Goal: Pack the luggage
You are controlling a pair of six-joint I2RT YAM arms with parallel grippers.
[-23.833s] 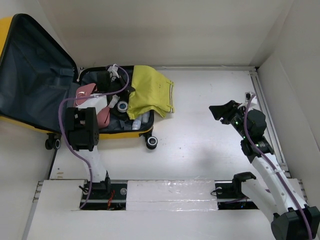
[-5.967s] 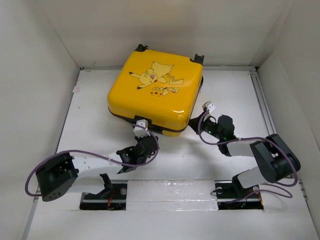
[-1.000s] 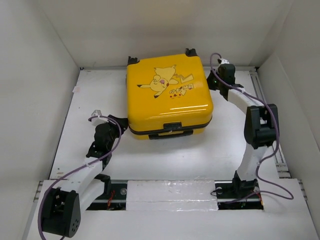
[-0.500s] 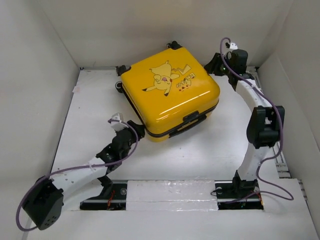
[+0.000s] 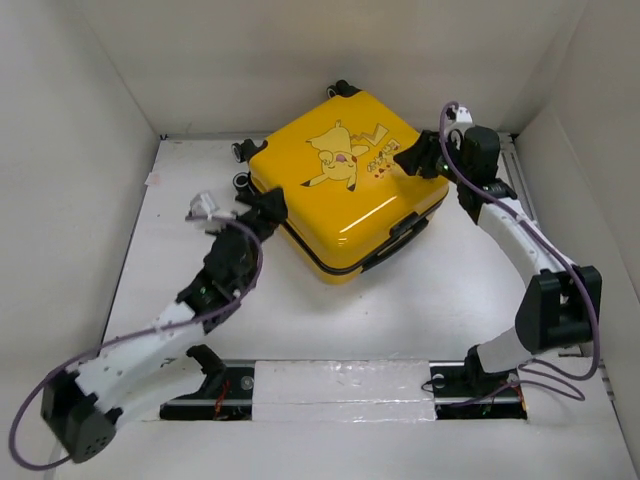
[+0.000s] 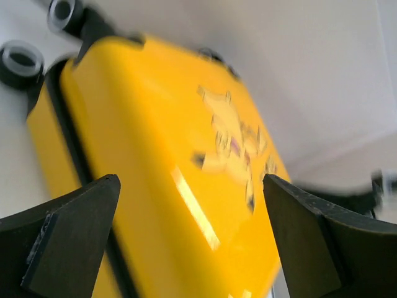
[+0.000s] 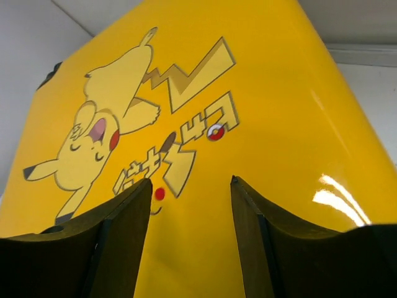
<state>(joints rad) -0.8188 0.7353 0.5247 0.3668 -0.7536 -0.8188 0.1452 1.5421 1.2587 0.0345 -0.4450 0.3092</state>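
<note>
The luggage, a glossy yellow hard-shell suitcase with a Pikachu print, lies shut and turned like a diamond at the back middle of the table. Its black wheels point to the back left. My left gripper stands open at the case's left corner; in the left wrist view the yellow shell fills the gap between the wide-spread fingers. My right gripper hovers open at the case's right corner, its fingers over the printed lid with nothing between them.
White walls enclose the table on the left, back and right. The case's black latch handle faces the front right. A metal rail runs along the right side. The arms' base plates sit at the near edge.
The suitcase has turned further. My left gripper moved up to its left corner and opened wide. My right gripper came onto the lid's right corner.
</note>
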